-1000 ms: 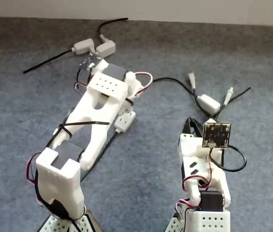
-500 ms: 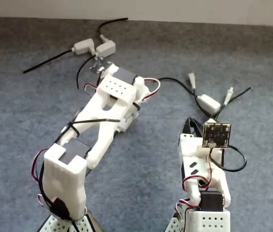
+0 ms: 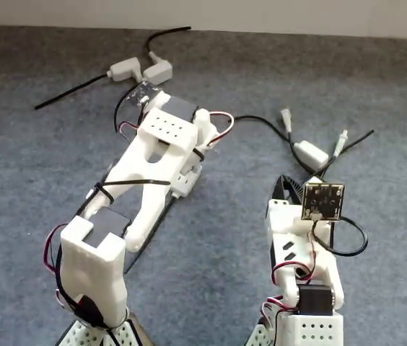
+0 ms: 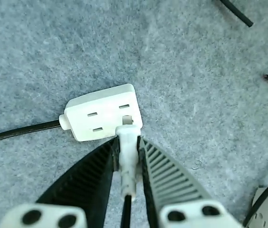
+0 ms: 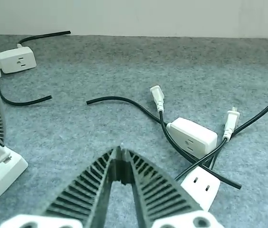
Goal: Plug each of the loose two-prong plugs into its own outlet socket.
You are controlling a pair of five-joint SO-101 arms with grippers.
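One plug [image 4: 128, 161] sits pinched in my left gripper [image 4: 128, 141], its tip against the outlet [image 4: 100, 114] at left-centre. It looks unseated, so I should square the prongs to one slot pair and push straight. My right gripper [image 5: 120, 164] rests closed and empty.

There are two arms [image 3: 153, 158] [image 3: 304, 238], five white outlet blocks [image 3: 124, 70] [image 5: 17, 58] [image 5: 1, 173] [image 5: 193, 135] [image 5: 200, 185] and three clearly visible two-prong plugs [image 5: 157, 95] [image 5: 230, 118] [image 4: 128, 152].

I work at a robotics test bench: grey carpet [image 3: 225, 238] for a worktop, a bare pale wall [image 3: 297, 14] on the far side.
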